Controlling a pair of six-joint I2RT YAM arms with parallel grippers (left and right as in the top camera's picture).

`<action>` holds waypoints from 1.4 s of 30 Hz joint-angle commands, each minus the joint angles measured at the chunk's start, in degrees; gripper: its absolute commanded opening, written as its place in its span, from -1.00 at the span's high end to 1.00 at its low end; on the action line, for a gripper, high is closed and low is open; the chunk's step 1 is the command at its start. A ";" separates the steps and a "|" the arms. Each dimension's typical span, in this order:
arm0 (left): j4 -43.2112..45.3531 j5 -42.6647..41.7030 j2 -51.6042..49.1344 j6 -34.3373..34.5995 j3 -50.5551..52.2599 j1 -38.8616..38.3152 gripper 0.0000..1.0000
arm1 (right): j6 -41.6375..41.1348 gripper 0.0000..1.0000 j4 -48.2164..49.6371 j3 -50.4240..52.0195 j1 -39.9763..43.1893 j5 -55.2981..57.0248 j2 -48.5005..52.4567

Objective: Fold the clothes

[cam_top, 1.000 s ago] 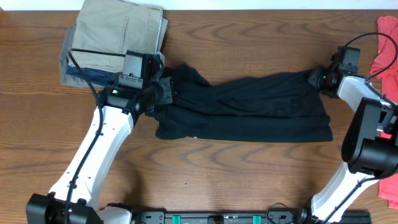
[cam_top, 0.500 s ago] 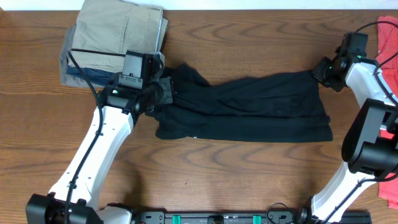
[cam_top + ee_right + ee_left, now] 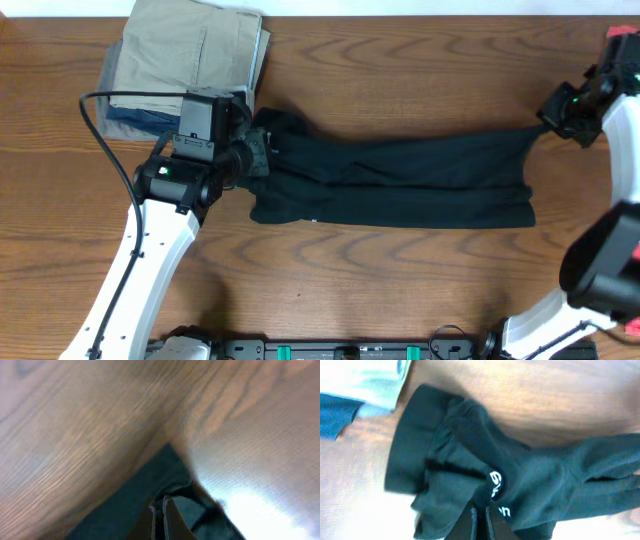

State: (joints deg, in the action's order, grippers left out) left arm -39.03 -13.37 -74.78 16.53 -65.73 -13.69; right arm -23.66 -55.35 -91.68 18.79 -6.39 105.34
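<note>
The clothes, a black shirt point(image 3: 400, 180), lie stretched across the middle of the table in a long band. My left gripper point(image 3: 262, 150) is shut on its bunched left end; in the left wrist view the jaws point(image 3: 481, 510) pinch a fold of the shirt point(image 3: 470, 455) beside white lettering point(image 3: 496, 480). My right gripper point(image 3: 548, 116) is shut on the shirt's upper right corner, drawn out to a point toward the right edge. In the right wrist view the jaws point(image 3: 159, 505) grip dark fabric point(image 3: 125, 505) above blurred wood.
Folded khaki point(image 3: 190, 50) and blue-grey point(image 3: 115, 110) garments are stacked at the back left, close behind my left arm. A red garment point(image 3: 622, 55) lies at the far right edge beside my right arm. The wooden table point(image 3: 350, 290) shows in front of the shirt.
My right gripper has moved right and slightly forward, pulling the shirt's upper right corner out taut. My left gripper has shifted a little left with the bunched end. The shirt's upper right corner is now lifted off the table.
</note>
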 commanded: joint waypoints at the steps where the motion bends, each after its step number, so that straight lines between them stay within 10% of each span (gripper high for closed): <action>1: -2.34 2.29 0.09 0.31 -1.22 1.22 0.88 | 0.17 0.98 -2.51 -1.14 0.81 0.42 -3.34; 21: -17.18 2.25 -8.57 0.28 2.05 4.52 0.88 | 0.59 0.98 -22.73 2.38 0.74 5.79 -5.57; 42: -3.69 2.47 -20.44 0.07 1.95 5.07 0.88 | -0.09 0.98 -2.43 16.41 1.07 3.69 -5.70</action>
State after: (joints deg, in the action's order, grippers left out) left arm -43.09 -11.64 -95.44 16.53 -64.10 -9.39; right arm -23.46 -58.78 -74.98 18.81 -1.67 100.68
